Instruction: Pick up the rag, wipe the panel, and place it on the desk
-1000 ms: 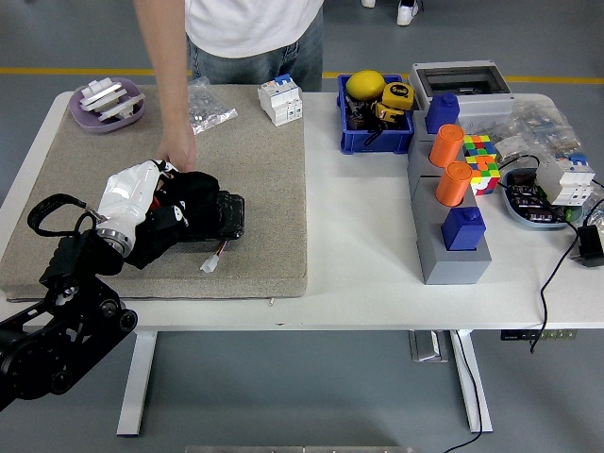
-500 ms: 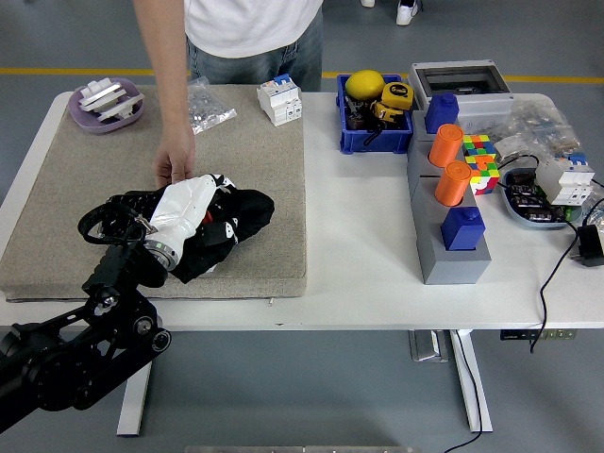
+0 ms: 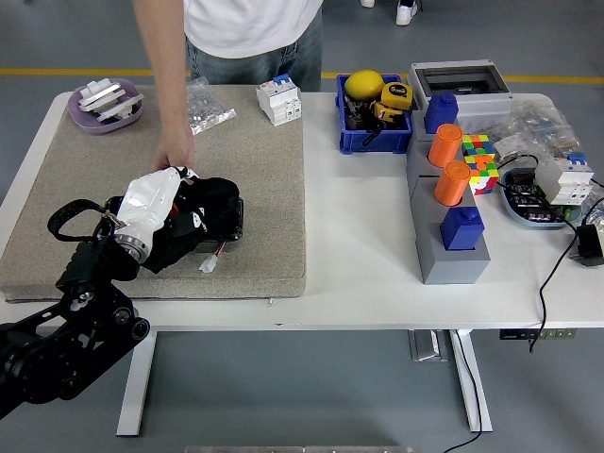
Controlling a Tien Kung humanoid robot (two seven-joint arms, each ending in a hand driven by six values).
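now we see our left hand (image 3: 156, 203), in its white cover, lying on top of the black rag (image 3: 203, 212) with its fingers curled down into the cloth and gripping it. the rag is bunched over the dark panel (image 3: 226, 219), which lies flat on the grey mat (image 3: 255, 170); only the panel's two ends and near edge show from under the cloth, and a small white connector (image 3: 209, 265) on thin wires sticks out at the near side. our black left arm (image 3: 66, 321) rises from the lower left corner, across the table's near edge, up to the wrist. our right arm is not in the view.

a person stands at the far side of the table, and the person's hand (image 3: 176, 151) reaches down onto the mat, fingertips holding the far edge of the panel just beside our hand.

further out on the mat, a purple dish (image 3: 106, 106) with white parts sits at the far left corner, a clear bag (image 3: 209, 104) of small parts lies beside the person's arm, and a white circuit breaker (image 3: 280, 100) stands at the mat's far right corner. on the bare white table (image 3: 359, 264) to the right, well apart from the rag, are a blue bin (image 3: 373, 118) holding a yellow item, a grey stepped block (image 3: 444, 217) carrying two orange cylinders (image 3: 450, 165) and blue blocks, and a colour cube (image 3: 479, 162).
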